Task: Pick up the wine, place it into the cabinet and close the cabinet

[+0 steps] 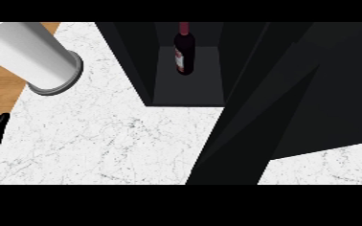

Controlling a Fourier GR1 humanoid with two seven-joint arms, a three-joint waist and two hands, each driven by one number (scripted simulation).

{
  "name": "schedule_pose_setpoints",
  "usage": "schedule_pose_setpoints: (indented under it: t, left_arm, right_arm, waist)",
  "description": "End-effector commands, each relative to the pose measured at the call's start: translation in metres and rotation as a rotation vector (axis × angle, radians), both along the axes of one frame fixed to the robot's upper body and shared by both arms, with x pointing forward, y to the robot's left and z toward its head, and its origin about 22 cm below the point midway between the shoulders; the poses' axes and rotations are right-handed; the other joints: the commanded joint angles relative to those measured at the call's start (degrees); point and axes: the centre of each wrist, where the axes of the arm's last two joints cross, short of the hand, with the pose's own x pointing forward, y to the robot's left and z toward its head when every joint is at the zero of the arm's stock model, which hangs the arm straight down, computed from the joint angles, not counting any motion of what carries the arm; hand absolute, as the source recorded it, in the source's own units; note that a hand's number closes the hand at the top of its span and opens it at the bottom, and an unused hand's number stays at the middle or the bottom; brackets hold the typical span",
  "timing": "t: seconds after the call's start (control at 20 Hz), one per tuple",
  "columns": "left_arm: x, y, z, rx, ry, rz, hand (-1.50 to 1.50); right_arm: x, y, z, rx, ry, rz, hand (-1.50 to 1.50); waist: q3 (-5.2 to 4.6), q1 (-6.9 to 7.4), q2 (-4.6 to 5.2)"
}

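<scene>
Nearest, over the marble tabletop (106, 139), press flat against the dark open panel (244, 141), likely the cabinet door, and swing it shut in one even arc, keeping clear of the bottle. Can make out only a black sliver (2, 122) at the left edge, perhaps the left hand; cannot tell how open, or whether holding anything. No sight of the right hand. Farther back, note the wine bottle (184, 52) upright inside the black cabinet (187, 93).

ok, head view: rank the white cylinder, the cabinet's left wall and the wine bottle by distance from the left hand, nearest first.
From the left hand, which shows only as a sliver at the left edge:
1. white cylinder, upper left.
2. cabinet's left wall, centre.
3. wine bottle, inside the cabinet, beyond that wall.
</scene>
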Motion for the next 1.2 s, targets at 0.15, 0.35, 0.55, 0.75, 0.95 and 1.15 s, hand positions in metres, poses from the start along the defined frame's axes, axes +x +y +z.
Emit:
schedule_pose_setpoints:
  t: [0.15,0.35,0.55,0.75,0.95,1.15]
  left_arm:
    - [0.004,0.014,0.016,-0.025,0.008,-0.026,-1.50]
    - [0.017,0.012,0.005,-0.062,0.012,-0.034,-1.50]
    - [0.026,0.003,0.018,-0.059,0.000,-0.063,-1.50]
    - [0.026,-0.001,0.004,-0.074,0.022,-0.059,-1.50]
    - [0.033,-0.011,0.007,-0.069,0.012,-0.066,-1.50]
    - [0.035,-0.006,0.014,-0.079,0.011,-0.053,-1.50]
  right_arm:
    - [-0.017,0.037,0.013,0.005,-0.140,0.100,1.50]
    - [-0.008,0.055,0.011,0.010,-0.149,0.056,1.50]
    - [0.011,0.067,0.017,-0.003,-0.156,0.037,1.50]
    - [0.024,0.071,0.030,0.009,-0.126,0.040,1.50]
    - [0.044,0.085,0.038,0.021,-0.136,0.042,1.50]
    - [0.080,0.106,0.060,0.027,-0.149,0.007,1.50]
  waist:
    - [-0.02,0.62,0.06]
    - [-0.09,0.31,0.32]
    - [-0.06,0.96,0.60]
    - [-0.12,1.49,0.71]
    - [-0.07,2.05,0.97]
    - [0.04,2.30,0.88]
